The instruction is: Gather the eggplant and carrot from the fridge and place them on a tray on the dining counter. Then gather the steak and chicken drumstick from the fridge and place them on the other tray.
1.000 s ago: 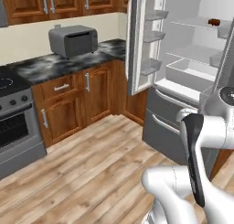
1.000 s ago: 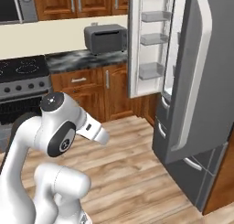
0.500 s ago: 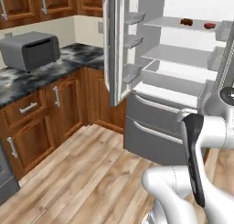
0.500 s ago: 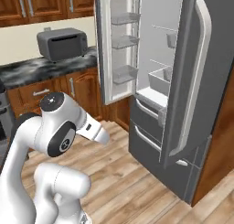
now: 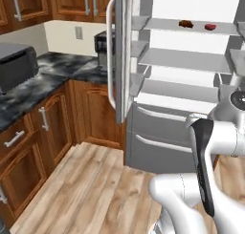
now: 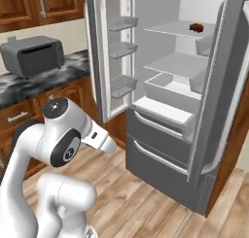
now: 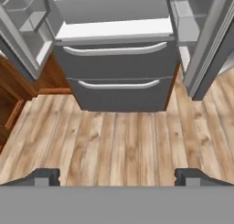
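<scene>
The gripper (image 7: pixel 117 176) is released, its two dark fingertips (image 7: pixel 43 176) spread wide apart with nothing between them, hanging above a light wood floor (image 7: pixel 119 141) and facing the fridge (image 7: pixel 119 72); the fridge's two grey drawers, each with a white horizontal handle, sit straight ahead. Both fridge doors stand open; white shelves run across the inside, and on the top shelf rest a small brown piece, possibly the chicken drumstick (image 5: pixel 185 24), and just beside it a reddish piece that may be the steak (image 5: pixel 209 26). A dark marbled counter (image 5: pixel 52 78) over wood cabinets lies to the left.
</scene>
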